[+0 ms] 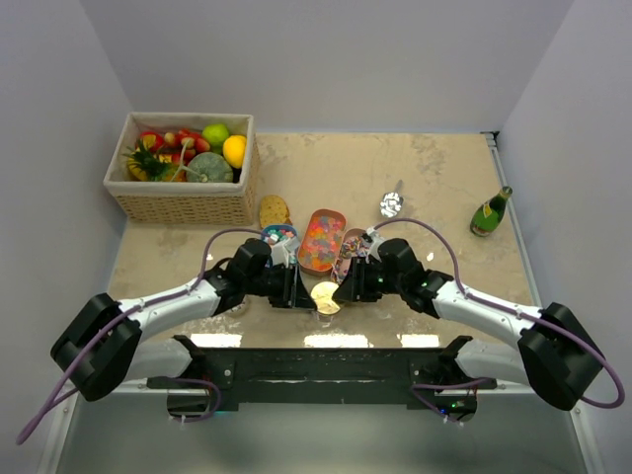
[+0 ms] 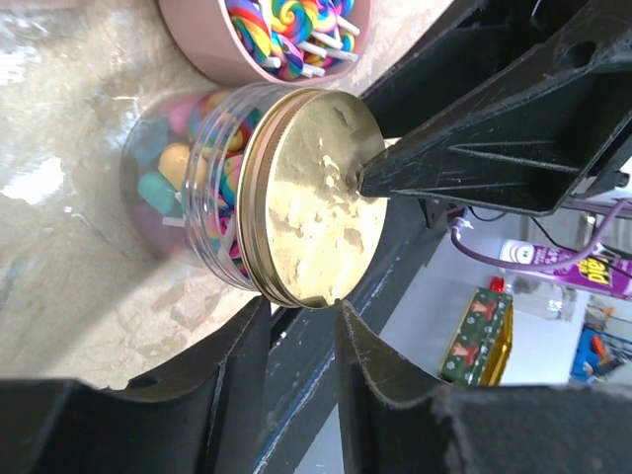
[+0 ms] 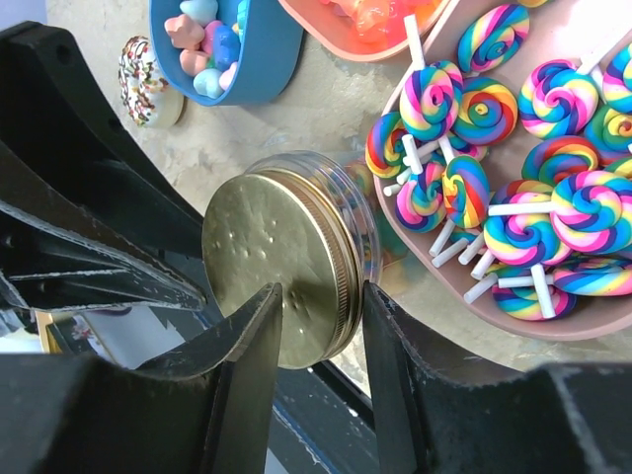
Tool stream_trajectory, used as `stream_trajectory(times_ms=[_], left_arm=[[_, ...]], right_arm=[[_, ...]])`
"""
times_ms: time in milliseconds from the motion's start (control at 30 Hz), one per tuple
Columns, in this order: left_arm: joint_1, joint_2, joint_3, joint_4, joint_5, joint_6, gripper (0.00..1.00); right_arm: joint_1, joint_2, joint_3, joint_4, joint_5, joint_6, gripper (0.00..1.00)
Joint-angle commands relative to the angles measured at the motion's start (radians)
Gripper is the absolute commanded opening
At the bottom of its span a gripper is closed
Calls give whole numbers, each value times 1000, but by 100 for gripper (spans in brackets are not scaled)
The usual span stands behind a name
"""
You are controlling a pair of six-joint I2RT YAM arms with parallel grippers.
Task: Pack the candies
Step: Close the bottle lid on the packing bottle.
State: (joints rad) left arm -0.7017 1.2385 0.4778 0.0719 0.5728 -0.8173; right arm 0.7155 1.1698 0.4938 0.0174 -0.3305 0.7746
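basket [image 1: 178, 202]: wicker, placed far left on tabletop [image 1: 444, 178], filled with fruits [image 1: 212, 166]
cookie [image 1: 274, 210]: laid just beside basket
bottle [image 1: 490, 212]: green, laid near right edge

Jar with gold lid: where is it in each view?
Top external: jar at low centre.
Left wrist: jar at centre, lid facing the camera.
Right wrist: jar centre-left.
Shared landmark: pink lollipop tray beside the jar.
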Motion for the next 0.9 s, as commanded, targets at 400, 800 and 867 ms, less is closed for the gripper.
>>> stream_trajectory(times_ms=[400, 800, 867], left_arm=[[1, -59, 73, -165, -158, 98, 41], [1, -19, 82, -178, -237, 127, 41], [1, -17, 82, -173, -237, 130, 41]], right_arm=[[25, 41, 35, 56, 31, 28, 42], [35, 47, 52, -2, 105, 11, 43], [36, 51, 60, -14, 117, 5, 43]])
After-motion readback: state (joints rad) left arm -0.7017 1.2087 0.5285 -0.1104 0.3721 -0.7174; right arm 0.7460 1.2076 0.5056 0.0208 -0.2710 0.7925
